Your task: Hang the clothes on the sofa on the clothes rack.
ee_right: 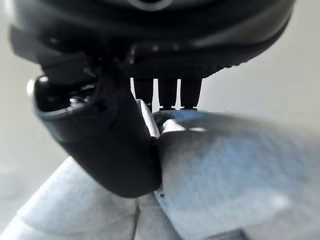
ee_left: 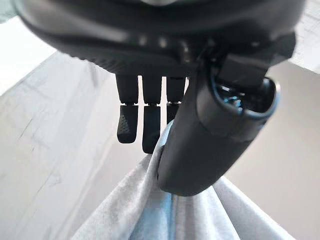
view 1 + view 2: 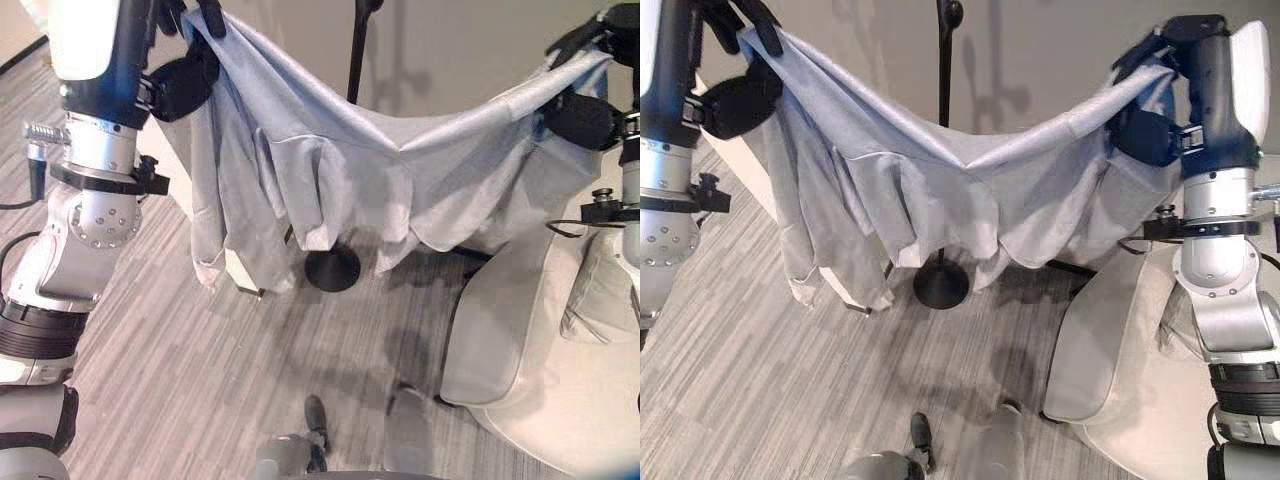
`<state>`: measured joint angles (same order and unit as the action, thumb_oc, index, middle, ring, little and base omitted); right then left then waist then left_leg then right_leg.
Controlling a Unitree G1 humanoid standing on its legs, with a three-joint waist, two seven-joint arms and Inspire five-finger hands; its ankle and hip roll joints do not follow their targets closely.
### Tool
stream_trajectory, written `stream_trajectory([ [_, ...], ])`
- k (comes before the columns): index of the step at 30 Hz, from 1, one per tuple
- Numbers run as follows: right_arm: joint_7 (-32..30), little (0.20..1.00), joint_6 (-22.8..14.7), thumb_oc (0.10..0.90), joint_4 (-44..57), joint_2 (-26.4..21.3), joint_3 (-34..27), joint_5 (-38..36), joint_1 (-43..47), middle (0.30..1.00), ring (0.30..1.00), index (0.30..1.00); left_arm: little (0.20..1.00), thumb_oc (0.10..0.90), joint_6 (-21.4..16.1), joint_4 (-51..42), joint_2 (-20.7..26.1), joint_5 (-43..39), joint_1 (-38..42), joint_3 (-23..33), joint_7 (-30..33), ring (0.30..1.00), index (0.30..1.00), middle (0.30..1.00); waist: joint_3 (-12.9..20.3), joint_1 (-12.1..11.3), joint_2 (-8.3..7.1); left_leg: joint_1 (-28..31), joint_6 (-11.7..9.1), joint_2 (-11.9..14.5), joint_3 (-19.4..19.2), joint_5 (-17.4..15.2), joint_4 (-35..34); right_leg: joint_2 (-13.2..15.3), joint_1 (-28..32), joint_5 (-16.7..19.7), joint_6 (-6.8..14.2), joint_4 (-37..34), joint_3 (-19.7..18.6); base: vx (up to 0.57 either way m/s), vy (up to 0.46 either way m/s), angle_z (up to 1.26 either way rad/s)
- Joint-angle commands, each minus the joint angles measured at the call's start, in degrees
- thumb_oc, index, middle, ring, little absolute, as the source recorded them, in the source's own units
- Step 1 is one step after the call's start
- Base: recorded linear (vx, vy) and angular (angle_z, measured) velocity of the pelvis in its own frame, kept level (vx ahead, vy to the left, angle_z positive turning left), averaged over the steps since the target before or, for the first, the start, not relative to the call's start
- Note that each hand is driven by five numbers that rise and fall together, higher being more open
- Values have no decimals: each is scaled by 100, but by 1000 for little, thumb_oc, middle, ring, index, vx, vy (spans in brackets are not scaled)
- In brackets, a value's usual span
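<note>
A pale blue-grey garment hangs stretched between my two raised hands, sagging in the middle with folds dangling toward the floor. My left hand pinches its upper left corner; in the left wrist view the thumb presses the cloth against the fingers. My right hand grips the upper right corner, thumb clamped on the fabric. The clothes rack's black pole rises behind the garment, and its round black base shows below the cloth's hem.
A light beige sofa stands at the right, close to my right arm. A white panel stands behind the garment at the left, out on the floor. Grey striped carpet covers the floor in front.
</note>
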<state>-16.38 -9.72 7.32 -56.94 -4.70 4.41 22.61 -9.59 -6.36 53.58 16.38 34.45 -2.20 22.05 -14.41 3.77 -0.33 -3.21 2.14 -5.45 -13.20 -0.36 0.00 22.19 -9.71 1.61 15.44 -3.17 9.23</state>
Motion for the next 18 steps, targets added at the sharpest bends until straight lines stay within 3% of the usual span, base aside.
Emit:
stream_trajectory([
  [1,-189,300,-353,400,-12,20,-353,-246,625,300,300,300,300,400,-268,-449,-134,-9,23,703,387,300,300,300,1120,-231,-323,929,-708,853,20,-500,-500,-793,657,726,-148,-183,-115,219,-274,0],
  [6,-30,300,-393,400,35,-33,-548,-450,317,300,300,300,300,400,-259,-280,-335,-141,-64,693,361,300,300,300,1336,-194,-302,1039,-865,1097,35,-452,-500,-998,992,423,-267,-183,157,128,-143,44],
  [13,-208,300,-395,400,-51,-91,-603,-426,462,300,300,300,300,400,-274,-275,-269,-158,230,516,333,300,300,300,1370,-168,-245,1182,-894,1159,-46,-508,-500,-1072,1134,319,-289,-183,143,58,-20,-7],
  [18,-681,300,-295,400,-565,-750,-377,-329,1198,300,300,300,300,400,-252,87,20,-231,996,82,549,300,300,300,1421,-148,-212,1206,-907,1137,-100,-542,-500,-1059,1148,319,-278,-183,101,39,-8,-7],
])
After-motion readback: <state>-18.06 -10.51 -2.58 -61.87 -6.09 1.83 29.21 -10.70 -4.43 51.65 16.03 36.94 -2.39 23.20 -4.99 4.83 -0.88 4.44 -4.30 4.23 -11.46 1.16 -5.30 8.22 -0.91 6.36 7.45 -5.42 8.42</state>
